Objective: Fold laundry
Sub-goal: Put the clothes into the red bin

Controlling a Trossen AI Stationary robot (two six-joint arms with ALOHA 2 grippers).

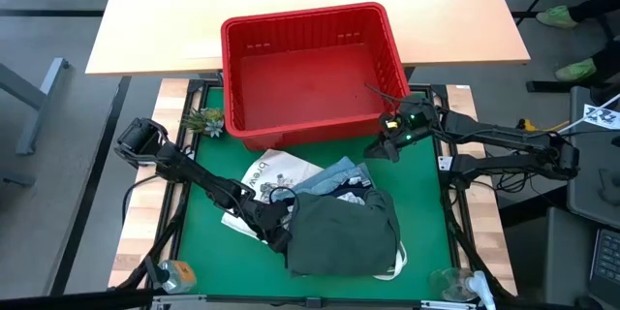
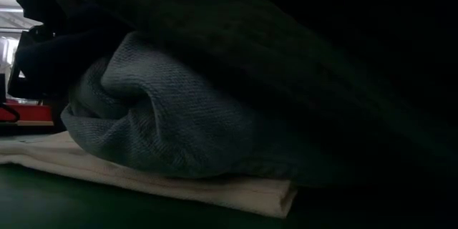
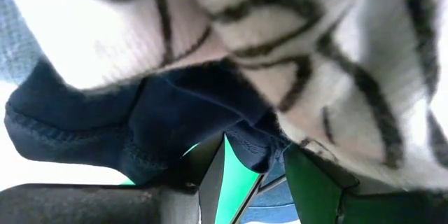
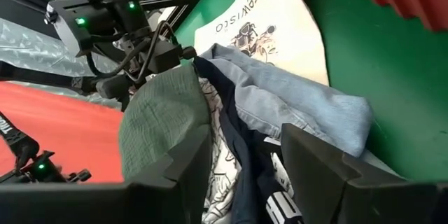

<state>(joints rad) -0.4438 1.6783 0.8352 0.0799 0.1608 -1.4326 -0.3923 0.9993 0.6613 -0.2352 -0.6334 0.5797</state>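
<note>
The laundry sits in one heap on the green-matted counter [image 1: 426, 223], midway between its side edges and toward the edge away from the red slotted plastic basket [image 1: 305, 15]. A dark olive green garment [image 1: 344, 237] of coarse waffle-like weave lies crumpled on top. A light blue denim piece [image 1: 334, 176], stiffer and flat-seamed, pokes out on the basket side. A navy blue knit garment [image 3: 84, 133] and a white garment with dark leaf-like print [image 3: 280, 21] are tangled underneath. All of it rests partly on a flat cream printed tote bag [image 1: 274, 170].

The left gripper [image 1: 278, 221] is pushed in at the heap's left side. Its fingers [image 3: 210, 182] stand apart with green mat showing between them. A navy fold sags toward the gap, and nothing looks clamped. The right gripper [image 1: 386, 147] hangs beside the basket's front right corner, fingers [image 4: 182, 161] parted and empty.

The main risk, as I judge it, is closing the left fingers on several layers at once. Soft knits cling, so pulling the navy piece could drag the leaf-print one and topple the olive garment. The thin tote could also be pinched by mistake and slide the whole heap toward the counter's edge. The tote's long handles, partly showing here, might snag a finger
</note>
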